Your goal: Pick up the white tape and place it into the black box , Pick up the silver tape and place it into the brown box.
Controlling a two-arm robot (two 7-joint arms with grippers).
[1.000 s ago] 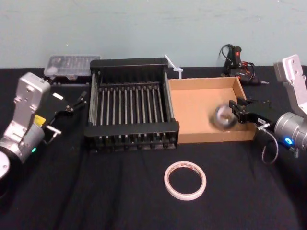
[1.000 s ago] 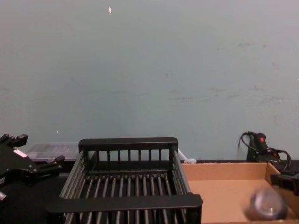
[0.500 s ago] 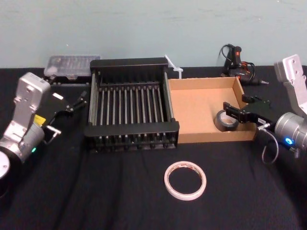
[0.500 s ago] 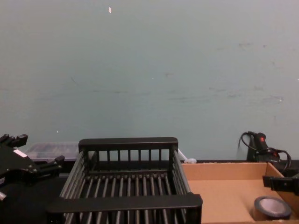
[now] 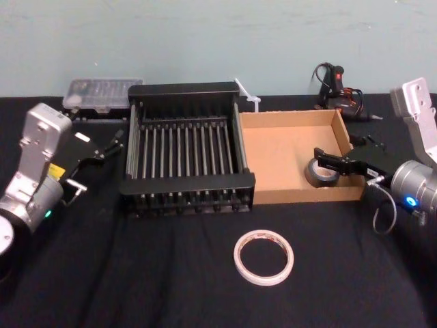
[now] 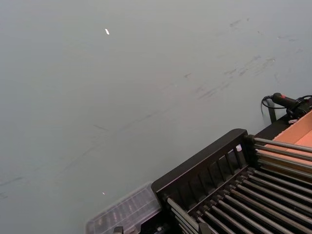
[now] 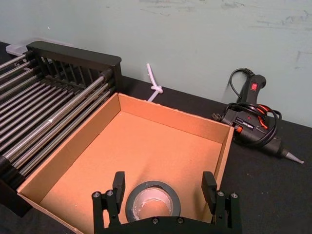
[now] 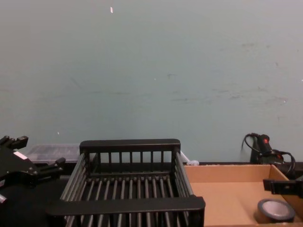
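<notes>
black table: 1 white tape, 1 silver tape inside brown box

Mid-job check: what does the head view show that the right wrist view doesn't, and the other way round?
Head view adds: the white tape flat on the table, and the left end effector parked left of the black box. Right wrist view adds: clear gaps between the silver tape and the open fingers of the right end effector. Both: silver tape lying in the brown box, black box alongside, glue gun behind.
</notes>
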